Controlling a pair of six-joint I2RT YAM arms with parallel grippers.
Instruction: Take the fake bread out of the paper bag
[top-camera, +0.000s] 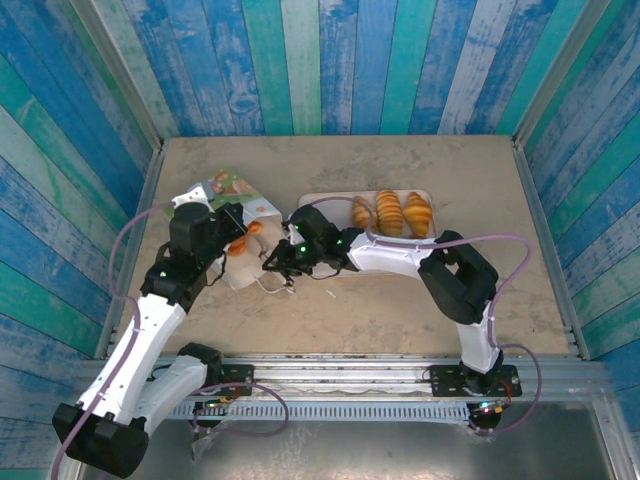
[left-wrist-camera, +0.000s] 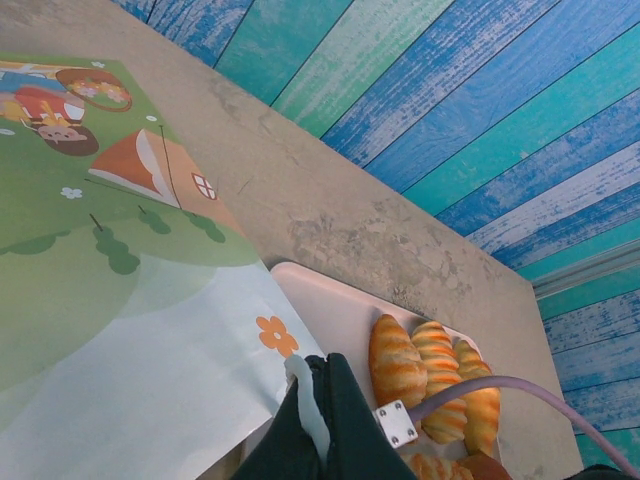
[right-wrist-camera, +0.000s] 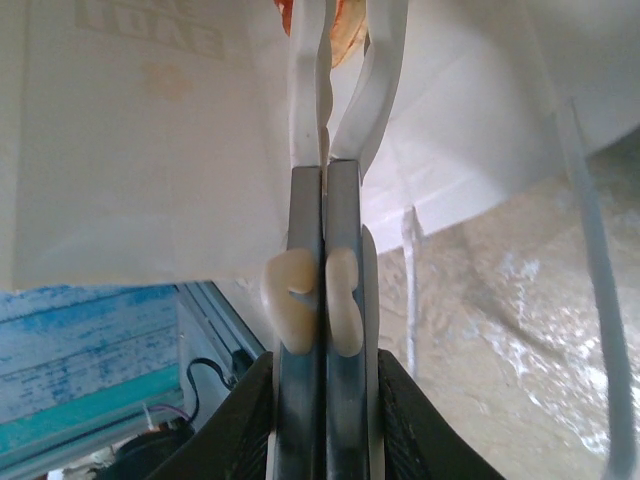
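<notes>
The paper bag (top-camera: 232, 192) lies on its side at the left, with green and orange print, its mouth facing right. My left gripper (top-camera: 230, 222) is shut on the bag's upper edge (left-wrist-camera: 300, 375) and holds the mouth up. Orange fake bread (top-camera: 243, 243) shows inside the mouth. My right gripper (top-camera: 268, 262) reaches into the mouth from the right. Between white paper walls its fingers stand nearly together, with an orange piece of fake bread (right-wrist-camera: 348, 28) beyond the tips. More fake bread (top-camera: 389, 212) lies in a row on the pale pink tray (top-camera: 318, 203).
The tray (left-wrist-camera: 330, 310) sits just right of the bag, with croissants (left-wrist-camera: 398, 362) on its far half. The bag's cord handles (top-camera: 276, 286) trail on the table in front of the mouth. Blue plank walls close in the table on three sides.
</notes>
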